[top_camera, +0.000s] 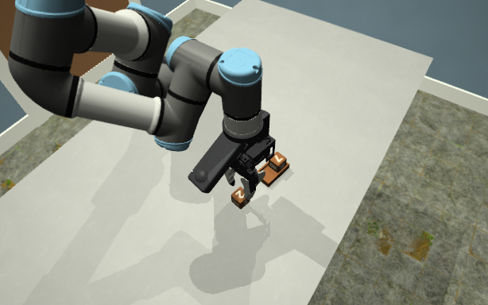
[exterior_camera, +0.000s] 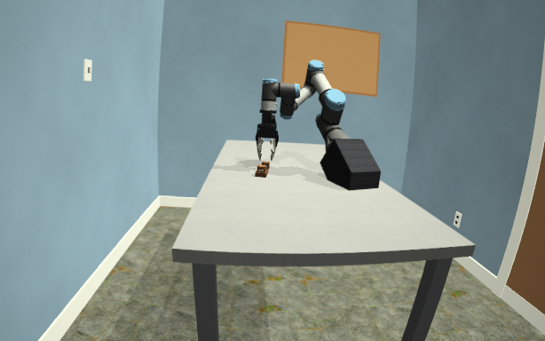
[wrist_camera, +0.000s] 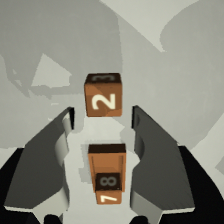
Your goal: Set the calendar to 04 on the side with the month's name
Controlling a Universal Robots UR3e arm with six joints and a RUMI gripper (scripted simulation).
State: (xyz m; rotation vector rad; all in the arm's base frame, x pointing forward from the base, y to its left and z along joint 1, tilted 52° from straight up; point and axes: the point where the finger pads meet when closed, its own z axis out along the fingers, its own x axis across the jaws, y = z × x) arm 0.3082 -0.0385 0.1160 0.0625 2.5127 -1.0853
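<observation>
A brown cube [top_camera: 239, 197] [exterior_camera: 265, 163] [wrist_camera: 103, 102] lies on the table off the tray, with a white 2 on top and a dark side bearing a 3 in the wrist view. A second cube [top_camera: 277, 162] [wrist_camera: 108, 197] sits in one end of the brown tray [top_camera: 271, 175] [exterior_camera: 261, 175] [wrist_camera: 106, 162], with a 7 on top and an 8 on a dark side. The tray's other end is empty. My gripper [top_camera: 241, 191] [exterior_camera: 266, 159] [wrist_camera: 103, 108] is open and empty, pointing down just above the loose cube. The month's name cannot be read.
The grey table [top_camera: 338, 99] [exterior_camera: 311, 218] carries the arm's black base [exterior_camera: 355, 164]. The tray stands beside the loose cube, a short distance from it. The table's edge is beyond the tray on the right in the top view.
</observation>
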